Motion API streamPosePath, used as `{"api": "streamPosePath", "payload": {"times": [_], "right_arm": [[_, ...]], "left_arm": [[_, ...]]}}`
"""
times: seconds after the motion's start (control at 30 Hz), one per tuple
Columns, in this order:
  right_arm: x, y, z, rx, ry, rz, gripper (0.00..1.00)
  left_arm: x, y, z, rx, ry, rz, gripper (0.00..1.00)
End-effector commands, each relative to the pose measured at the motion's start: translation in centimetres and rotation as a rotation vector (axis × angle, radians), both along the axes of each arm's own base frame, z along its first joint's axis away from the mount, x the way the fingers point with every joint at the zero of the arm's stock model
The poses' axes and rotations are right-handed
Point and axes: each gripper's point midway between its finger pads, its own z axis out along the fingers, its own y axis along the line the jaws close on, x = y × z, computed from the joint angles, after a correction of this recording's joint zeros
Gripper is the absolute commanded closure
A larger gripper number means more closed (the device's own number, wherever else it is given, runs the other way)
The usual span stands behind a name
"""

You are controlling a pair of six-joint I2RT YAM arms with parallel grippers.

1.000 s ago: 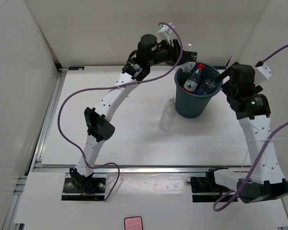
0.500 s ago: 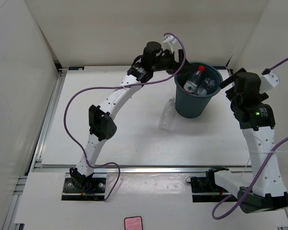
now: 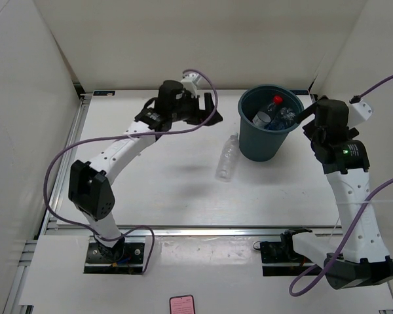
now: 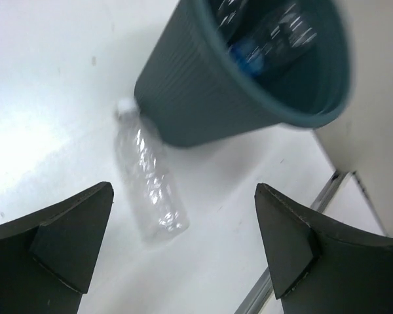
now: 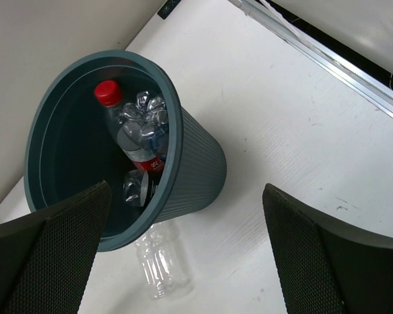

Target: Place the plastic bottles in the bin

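The bin (image 3: 262, 145) stands at the back right of the table and holds a red-capped bottle (image 3: 270, 110) among other plastic bottles. A red label and a black-labelled bottle (image 5: 141, 187) show inside it in the right wrist view. One clear unlabelled bottle (image 3: 226, 157) lies on the table just left of the bin's base, its cap toward the bin (image 4: 209, 108). My left gripper (image 3: 212, 110) hangs open and empty left of the bin, above that bottle (image 4: 150, 180). My right gripper (image 3: 306, 116) is open and empty at the bin's right rim.
A raised metal rail (image 3: 183, 227) runs along the table's near edge, and another (image 3: 65, 157) along its left side. White walls close in the back and both sides. A small pink card (image 3: 181, 305) lies on the near shelf.
My left gripper was half open at the bin's far rim. It has opened and swung left, away from the bin. The right arm has only shifted slightly.
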Motion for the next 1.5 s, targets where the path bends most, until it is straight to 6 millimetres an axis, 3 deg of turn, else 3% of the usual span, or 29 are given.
{"api": "streamPosePath", "payload": {"times": [0.0,0.23,0.4,0.43,0.63,0.87,1.13,1.23,1.47], "right_arm": [[0.5,0.2,1.1,0.017,-0.054,0.005,0.0],[0.8,0.2,1.0,0.001,-0.048,0.013,0.0],[-0.1,-0.1,1.7,-0.009,-0.071,0.008,0.0],[-0.2,-0.3,1.7,-0.024,-0.067,0.005,0.0],[-1.2,-1.0,1.8,-0.06,-0.072,-0.007,0.0],[-1.7,-1.1,1.5,-0.068,-0.067,-0.003,0.0],[-1.8,-1.3,1.8,-0.078,-0.073,-0.008,0.0],[-1.9,-1.3,2.0,-0.078,-0.073,-0.008,0.0],[-1.7,-1.3,2.6,-0.076,-0.083,-0.009,0.0]], "left_arm": [[-1.4,-1.6,-7.2,0.117,0.096,-0.048,0.0],[-0.5,-4.3,-11.0,0.134,0.174,-0.09,0.0],[0.4,-5.2,-13.9,0.143,0.237,-0.085,0.0],[0.2,-5.3,-13.8,0.139,0.24,-0.095,0.0],[0.0,-5.8,-17.9,0.153,0.351,-0.086,0.0],[-0.2,-8.7,-19.6,0.1,0.432,-0.178,0.0],[-0.9,-8.5,-23.3,0.08,0.577,-0.194,0.0],[-1.2,-8.5,-24.3,0.087,0.599,-0.2,0.08],[-0.5,-7.8,-24.2,0.051,0.637,-0.202,0.35]]}}
